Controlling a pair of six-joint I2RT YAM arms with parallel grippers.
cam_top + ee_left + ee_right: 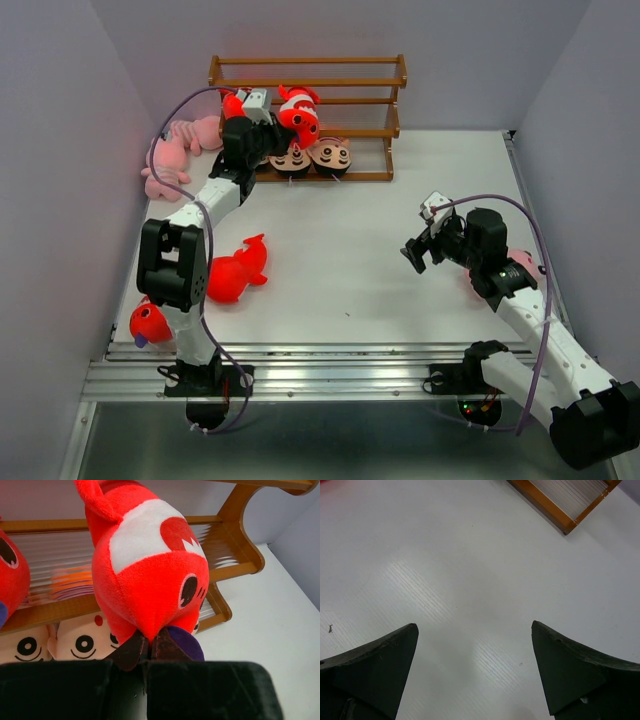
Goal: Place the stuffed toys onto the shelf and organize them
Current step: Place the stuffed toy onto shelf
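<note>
The red stuffed fish (150, 585) with the white band is at the middle tier of the shelf (310, 82), its snout pointing out over the front rail toward the left gripper (149, 649). This gripper is closed narrowly on the plush under the snout, just beside the purple mouth, with its fingers almost together. Whether the fish's weight rests on the slats cannot be told. Close on its left, on the same tier, is a second fish (10, 575), seen only in part at the edge of the left wrist view. Directly below, on the bottom tier, two boy dolls (292, 160) (330, 155) lie side by side, faces up, touching each other. The left arm reaches across the shelf's left half, so that part of the tiers is hidden from above. A heap of pink frogs (175, 150) lies on the table (350, 300) against the left end of the shelf. A third fish (238, 272) lies near the left arm's elbow, and a fourth fish (150, 322) sits beside that arm's base at the near edge. On the right, a pink toy (522, 262) shows partly from under the right arm. The right gripper (473, 625) hangs wide open over bare table, holding nothing, well apart from the shelf's corner and from every toy.
</note>
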